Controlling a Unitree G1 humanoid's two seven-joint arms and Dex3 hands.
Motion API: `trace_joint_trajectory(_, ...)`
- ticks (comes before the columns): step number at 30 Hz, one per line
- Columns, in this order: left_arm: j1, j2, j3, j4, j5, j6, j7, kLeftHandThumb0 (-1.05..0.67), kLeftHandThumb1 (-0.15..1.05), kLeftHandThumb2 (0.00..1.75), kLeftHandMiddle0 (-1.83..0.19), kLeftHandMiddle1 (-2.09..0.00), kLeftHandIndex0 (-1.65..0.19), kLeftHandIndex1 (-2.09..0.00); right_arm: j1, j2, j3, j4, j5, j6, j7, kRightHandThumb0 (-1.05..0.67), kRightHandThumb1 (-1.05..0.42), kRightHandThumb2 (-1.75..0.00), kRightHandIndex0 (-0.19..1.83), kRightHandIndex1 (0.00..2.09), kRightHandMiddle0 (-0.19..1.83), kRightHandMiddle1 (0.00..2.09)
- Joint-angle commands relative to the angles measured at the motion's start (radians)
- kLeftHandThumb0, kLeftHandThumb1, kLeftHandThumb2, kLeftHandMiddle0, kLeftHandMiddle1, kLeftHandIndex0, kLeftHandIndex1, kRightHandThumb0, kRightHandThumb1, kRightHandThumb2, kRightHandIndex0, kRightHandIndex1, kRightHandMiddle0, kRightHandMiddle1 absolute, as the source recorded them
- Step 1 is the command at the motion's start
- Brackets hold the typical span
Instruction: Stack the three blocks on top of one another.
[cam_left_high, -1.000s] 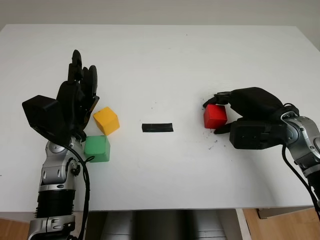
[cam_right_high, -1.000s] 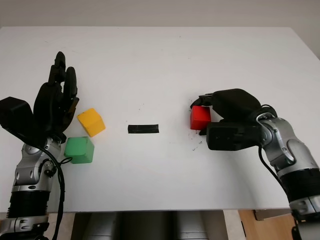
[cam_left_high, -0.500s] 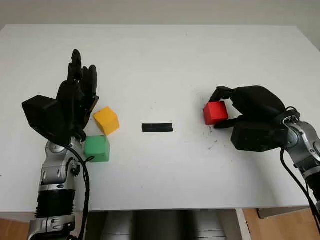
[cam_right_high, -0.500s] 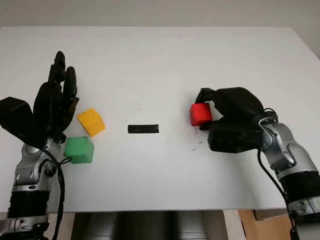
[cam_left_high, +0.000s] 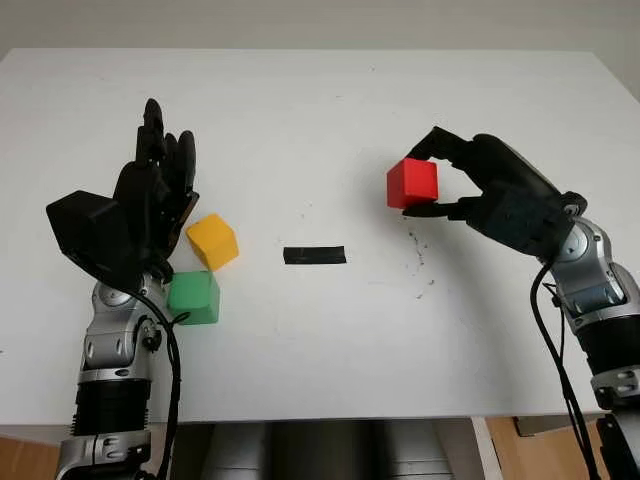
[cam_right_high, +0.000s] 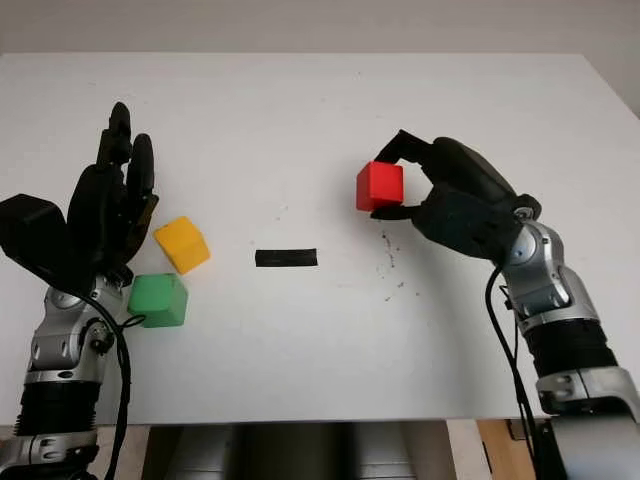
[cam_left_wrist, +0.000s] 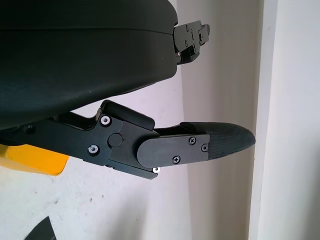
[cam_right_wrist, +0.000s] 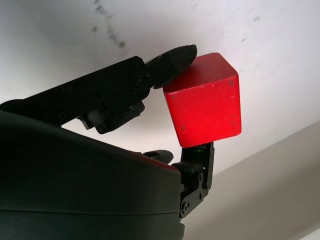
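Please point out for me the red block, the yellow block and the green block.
red block (cam_left_high: 412, 182), left eye view, its front face, held by the right hand (cam_left_high: 470, 195).
yellow block (cam_left_high: 213, 241), left eye view, middle of its top face.
green block (cam_left_high: 194, 297), left eye view, its top face.

what's hidden or cut off here

in the left wrist view the yellow block is mostly covered by the left hand, so just one corner strip is seen. the black tape strip is cropped at the frame edge there, with only a tip left showing.

in the head views a corner of the green block is overlapped by the left arm and its cable. the far face of the red block is blocked by the fingers of the right hand. the table is cut off at the left edge.
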Motion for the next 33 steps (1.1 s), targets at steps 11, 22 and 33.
trace_joint_trajectory(11,0.016,0.002,0.002,-0.016,0.005,-0.003,0.009,-0.71,1.05,0.51,0.19,-0.04,0.19,-0.02,-0.091,0.052,0.078,0.007,0.026,-0.038,0.196,-0.45,-0.97,-0.06,0.12,0.02,0.35,1.59)
trace_joint_trajectory(22,0.005,-0.004,-0.007,-0.002,0.014,-0.018,0.021,-0.72,1.05,0.51,0.19,-0.04,0.19,-0.04,-0.11,0.097,0.152,-0.099,-0.03,0.065,0.28,-0.48,-0.94,-0.05,0.14,0.04,0.39,1.61)
trace_joint_trajectory(33,0.006,-0.009,-0.007,-0.001,0.017,-0.025,0.023,-0.72,1.05,0.49,0.18,-0.05,0.18,-0.04,-0.103,0.129,0.193,-0.078,-0.101,0.074,0.245,-0.5,-0.96,-0.06,0.12,0.04,0.38,1.71)
